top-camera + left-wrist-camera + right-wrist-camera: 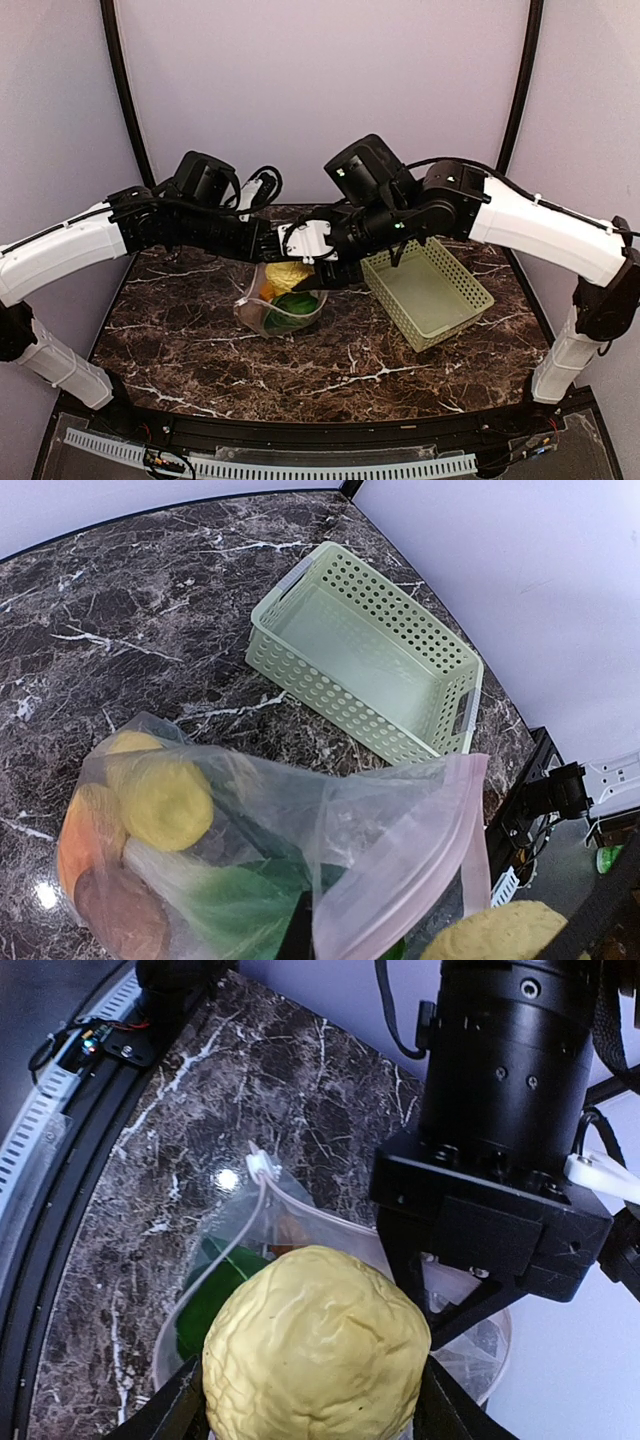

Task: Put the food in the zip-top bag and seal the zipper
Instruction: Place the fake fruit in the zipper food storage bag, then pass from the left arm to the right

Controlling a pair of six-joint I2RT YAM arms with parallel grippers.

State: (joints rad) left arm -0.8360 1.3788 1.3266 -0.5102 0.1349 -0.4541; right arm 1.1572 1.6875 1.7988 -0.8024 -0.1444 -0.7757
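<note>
The right gripper (312,1412) clasps a yellow lemon (315,1345) just above the mouth of the zip-top bag (300,805), whose rim the left gripper (432,1310) pinches with fingers pressed together, mid-table, produce (165,802) inside, just left of the light-green basket (330,695).

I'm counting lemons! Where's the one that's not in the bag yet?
The right gripper holds that lemon just over the open bag, mid-table in the top view, left of the basket.
</note>
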